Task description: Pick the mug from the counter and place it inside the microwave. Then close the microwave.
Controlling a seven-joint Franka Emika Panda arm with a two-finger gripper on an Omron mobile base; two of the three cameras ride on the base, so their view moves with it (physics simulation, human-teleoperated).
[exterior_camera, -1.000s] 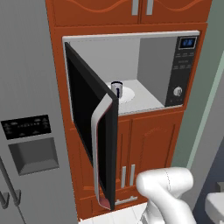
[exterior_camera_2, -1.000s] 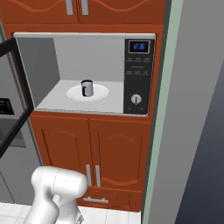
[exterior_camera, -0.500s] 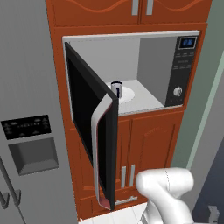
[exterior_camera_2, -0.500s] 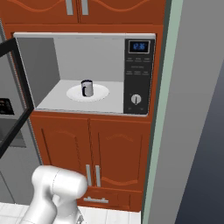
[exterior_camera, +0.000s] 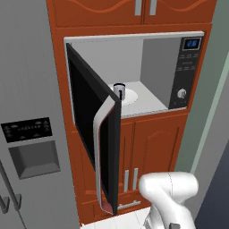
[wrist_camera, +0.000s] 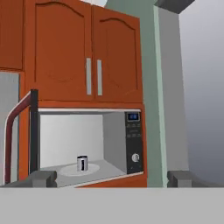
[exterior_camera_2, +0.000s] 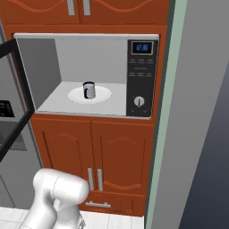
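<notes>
The mug (exterior_camera: 119,91) (exterior_camera_2: 89,90) (wrist_camera: 82,163) stands upright on the white turntable plate inside the microwave (exterior_camera: 188,67) (exterior_camera_2: 141,76) (wrist_camera: 133,144). The microwave's black glass door (exterior_camera: 91,134) (exterior_camera_2: 24,85) (wrist_camera: 33,131) hangs wide open to the left, its silver handle toward me. In the hand view my gripper (wrist_camera: 111,179) sits low and well back from the microwave, open, with nothing between its fingertips (wrist_camera: 41,178). The counter is out of view.
A grey refrigerator (exterior_camera: 31,134) with a dispenser stands left of the microwave. Orange-brown cabinet doors sit below (exterior_camera_2: 89,152) and above (wrist_camera: 87,52) it. A pale green wall edge (exterior_camera_2: 163,134) runs down the right side. The open door juts into the space in front.
</notes>
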